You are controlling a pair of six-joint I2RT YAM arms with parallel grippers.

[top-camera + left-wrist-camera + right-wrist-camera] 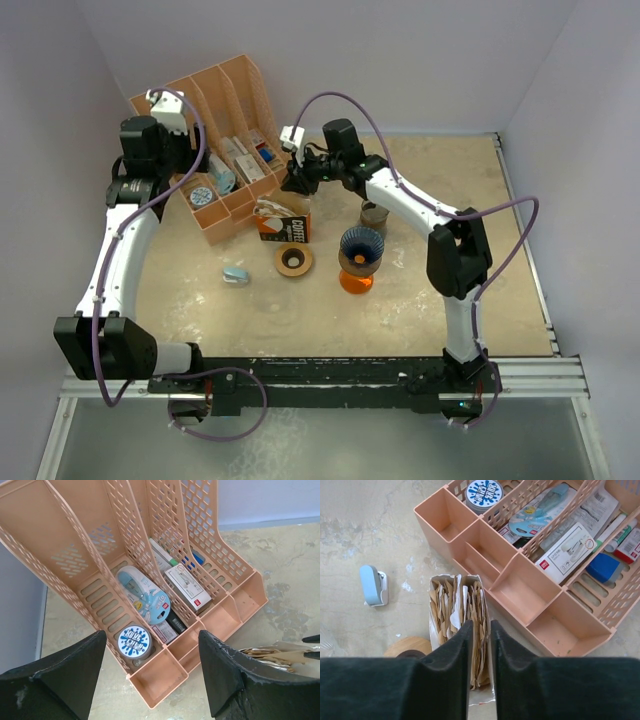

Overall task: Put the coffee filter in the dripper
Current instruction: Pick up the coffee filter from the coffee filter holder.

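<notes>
My right gripper (481, 626), nearly closed, is about to pinch a coffee filter (481, 652) in its pack (437, 587), left of the blue dripper (361, 246). The sheets nest tightly, so I may lift several or drag the pack.

The top external camera looks down from above and behind the arm bases, far enough off to hold the whole table (418, 305). The left wrist camera looks steeply down, close, into the peach organizer (155, 690); the right looks almost straight down onto the filter pack (452, 605) (also at the left view's lower-right edge). Both share the organizer's front compartments.
</notes>
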